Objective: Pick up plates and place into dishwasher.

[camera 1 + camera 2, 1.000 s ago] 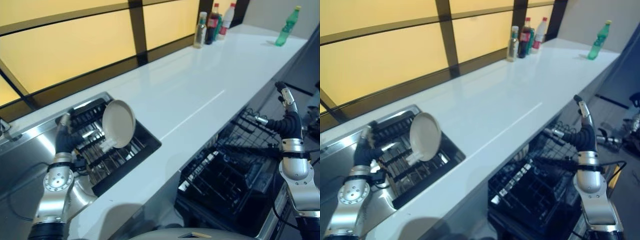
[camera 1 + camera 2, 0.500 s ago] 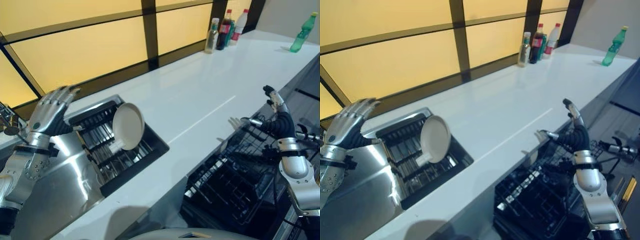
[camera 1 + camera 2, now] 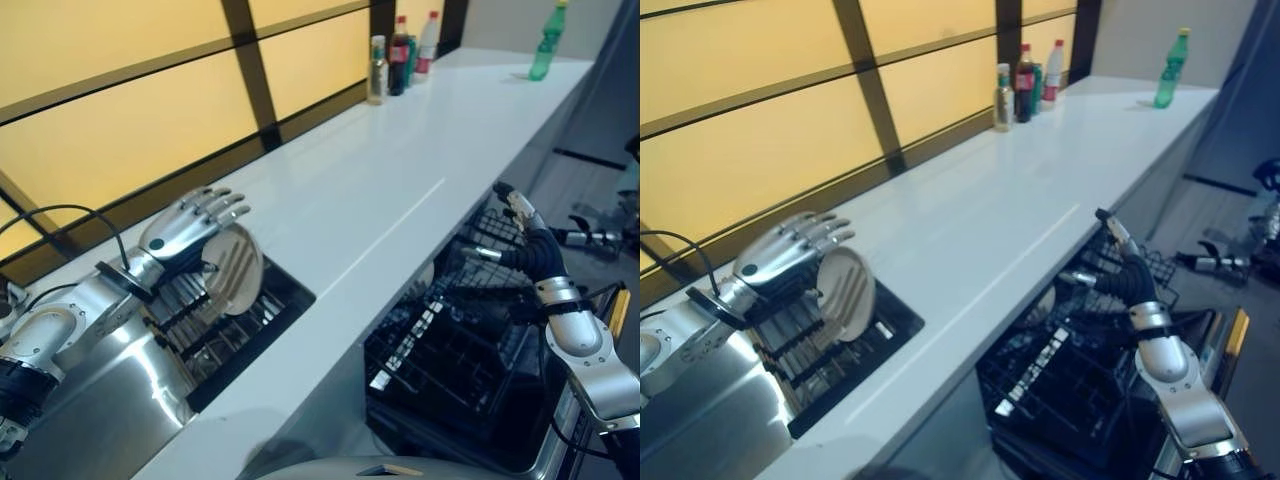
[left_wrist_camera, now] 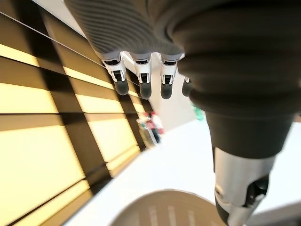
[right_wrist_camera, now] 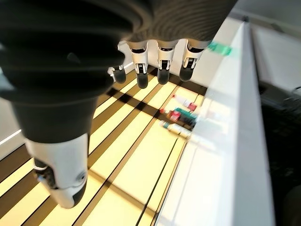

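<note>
Hovering left hand [image 3: 190, 232] over plate [image 3: 238, 270] | bottles [image 3: 398, 66] far | dishwasher rack [image 3: 455, 360] below counter [image 3: 380, 190]

A round, pale cream plate [image 3: 236, 268] is standing on its edge in a black dish rack [image 3: 262, 318] set into the counter beside the steel sink. It is leaning slightly, its face showing faint striped reflections, and its upper rim is sitting just beneath the spread fingers of the left hand [image 3: 188, 229]; whether they are touching cannot be told. In the left wrist view the plate's curved top edge [image 4: 169, 209] is showing below the fingertips. The dishwasher's black wire basket [image 3: 455, 345] is standing pulled out below the counter's front edge, well apart from the plate.
</note>
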You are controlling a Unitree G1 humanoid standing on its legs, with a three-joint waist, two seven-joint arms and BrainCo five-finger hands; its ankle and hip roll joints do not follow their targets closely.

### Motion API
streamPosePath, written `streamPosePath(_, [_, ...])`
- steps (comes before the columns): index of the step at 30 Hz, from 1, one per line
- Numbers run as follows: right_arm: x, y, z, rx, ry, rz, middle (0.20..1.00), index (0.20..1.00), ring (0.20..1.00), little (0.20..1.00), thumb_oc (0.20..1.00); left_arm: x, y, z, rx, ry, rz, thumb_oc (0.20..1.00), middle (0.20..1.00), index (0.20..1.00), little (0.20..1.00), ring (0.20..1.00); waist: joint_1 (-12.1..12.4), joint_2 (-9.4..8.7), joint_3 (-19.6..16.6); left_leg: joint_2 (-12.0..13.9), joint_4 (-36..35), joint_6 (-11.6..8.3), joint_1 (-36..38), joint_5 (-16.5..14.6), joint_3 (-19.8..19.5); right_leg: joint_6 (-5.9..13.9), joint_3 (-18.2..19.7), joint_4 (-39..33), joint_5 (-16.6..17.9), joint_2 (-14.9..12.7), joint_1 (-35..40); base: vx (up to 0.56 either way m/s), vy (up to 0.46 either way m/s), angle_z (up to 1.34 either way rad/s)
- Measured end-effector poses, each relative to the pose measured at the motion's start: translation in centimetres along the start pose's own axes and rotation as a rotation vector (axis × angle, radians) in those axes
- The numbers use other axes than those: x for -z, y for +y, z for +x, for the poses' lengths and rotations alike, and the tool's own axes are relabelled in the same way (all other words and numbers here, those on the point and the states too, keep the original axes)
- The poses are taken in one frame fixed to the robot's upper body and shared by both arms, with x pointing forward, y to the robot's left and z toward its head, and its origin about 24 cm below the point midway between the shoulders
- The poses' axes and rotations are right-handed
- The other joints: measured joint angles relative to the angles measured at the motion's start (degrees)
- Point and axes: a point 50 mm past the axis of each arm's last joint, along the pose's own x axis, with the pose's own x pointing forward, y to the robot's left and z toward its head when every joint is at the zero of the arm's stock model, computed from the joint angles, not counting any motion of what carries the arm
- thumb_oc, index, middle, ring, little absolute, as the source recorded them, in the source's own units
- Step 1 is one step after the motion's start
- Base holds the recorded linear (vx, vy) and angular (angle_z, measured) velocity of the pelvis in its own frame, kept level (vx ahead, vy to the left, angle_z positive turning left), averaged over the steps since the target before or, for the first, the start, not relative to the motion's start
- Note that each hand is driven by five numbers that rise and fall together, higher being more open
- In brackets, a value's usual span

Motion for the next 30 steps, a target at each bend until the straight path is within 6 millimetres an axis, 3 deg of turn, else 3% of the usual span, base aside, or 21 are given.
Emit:
streamPosePath(8, [0.1,-0.6,0.1,-0.03,0.009,-0.045,1.0,1.0,1.0,1.0,1.0,-0.4,-0.9,-0.2,0.063,-0.012,-0.007,1.0,1.0,1.0,1.0,1.0,-1.3,2.0,1.8,-0.3,0.0,0.4,0.7,-0.4,2.0,-0.12,2.0,0.0,0.5,0.0,-0.6,0.04,0.069,-0.15])
streamPosePath(30, [0.0,-1.4,0.4,-0.101,0.03,-0.09,1.0,1.0,1.0,1.0,1.0,1.1,-4.9,-2.7,0.376,0.174,-0.027,1.0,1.0,1.0,1.0,1.0,-2.2,4.42,4.7,-0.9,0.0,0.77,0.7,-0.2,1.9,0.4,1.8,0.0,1.0,-0.6,-0.6,0.03,0.074,0.0])
